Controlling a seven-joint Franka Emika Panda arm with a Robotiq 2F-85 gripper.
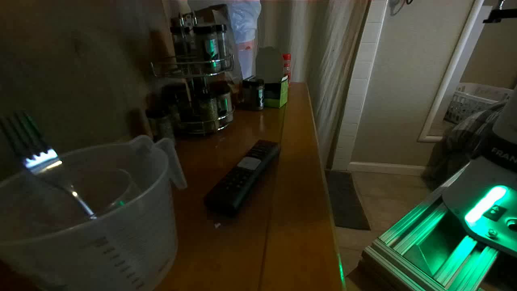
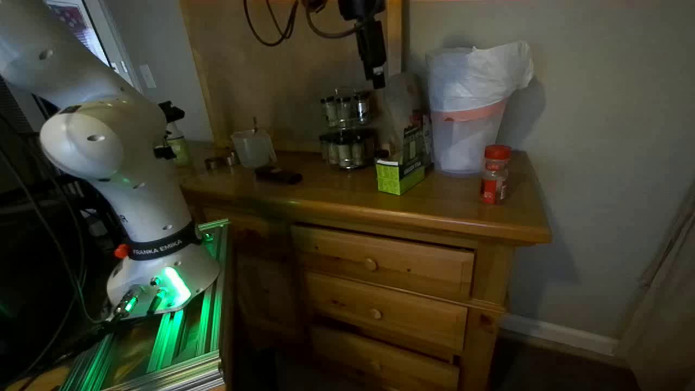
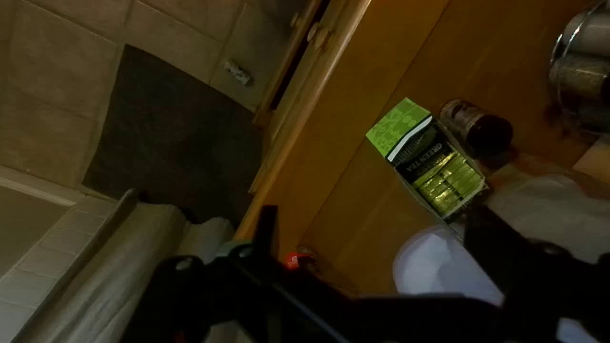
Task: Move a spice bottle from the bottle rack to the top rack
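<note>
The bottle rack [image 1: 202, 128] is a round two-tier wire stand with dark-lidded glass jars, also seen in an exterior view [image 2: 346, 130]. Its top rack [image 1: 194, 74] holds several jars; the wire shows bare at its left. The lower tier also holds several jars. One dark-lidded spice bottle [image 1: 253, 95] stands on the dresser top beside the green tea box, off the rack. It also shows in the wrist view [image 3: 474, 125]. My gripper [image 2: 378, 81] points down above and right of the top rack. In the wrist view my gripper [image 3: 374, 214] has its fingers wide apart, with nothing between them.
A green tea box [image 2: 400, 176], a tall plastic bin with a white bag [image 2: 467, 141] and a red-capped bottle [image 2: 494, 176] stand right of the rack. A remote [image 1: 242, 178] and a measuring jug with a fork [image 1: 93, 230] lie nearer. The dresser's front edge [image 2: 353, 201] drops to the floor.
</note>
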